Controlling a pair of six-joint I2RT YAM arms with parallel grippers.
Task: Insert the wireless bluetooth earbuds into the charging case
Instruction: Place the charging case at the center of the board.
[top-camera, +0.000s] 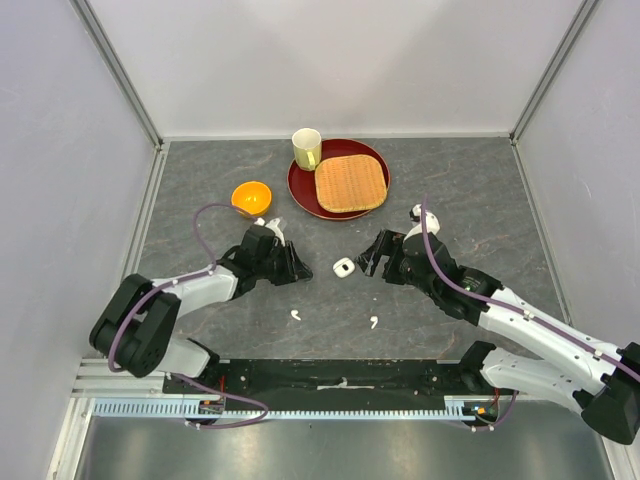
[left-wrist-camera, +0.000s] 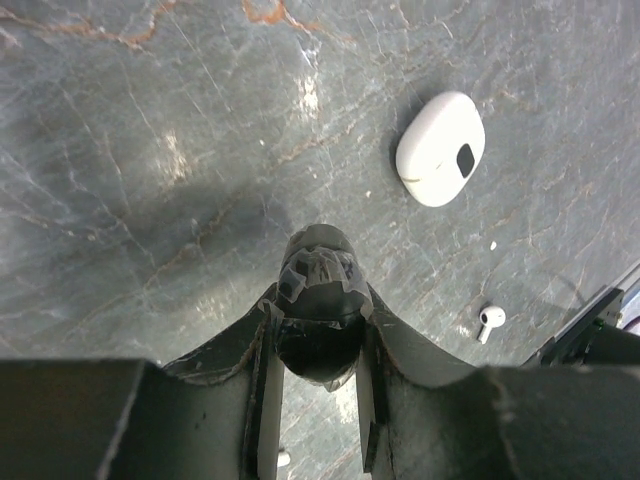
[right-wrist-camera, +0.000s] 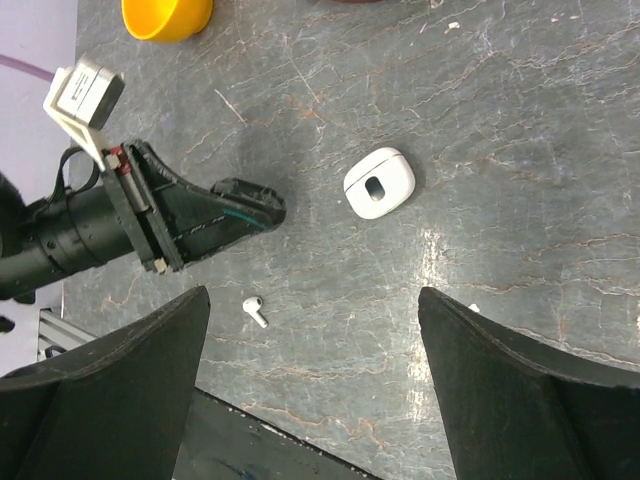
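Your left gripper is shut on a small black object. Your right gripper stands wide open, empty, near the white charging case and 1 earbud.

A dark grey, stone-patterned tabletop is seen, veined with paler and rust-coloured lines. It is closed in on three sides by plain, pale panels: a back wall, a left wall and a right wall. The back corners are marked by light metal posts, a left post and a right post. A slotted silver rail is fixed along the near edge, and a smooth grey strip is seen below it. Even, diffuse light is cast from above, and a soft bright glare patch is reflected off the tabletop.
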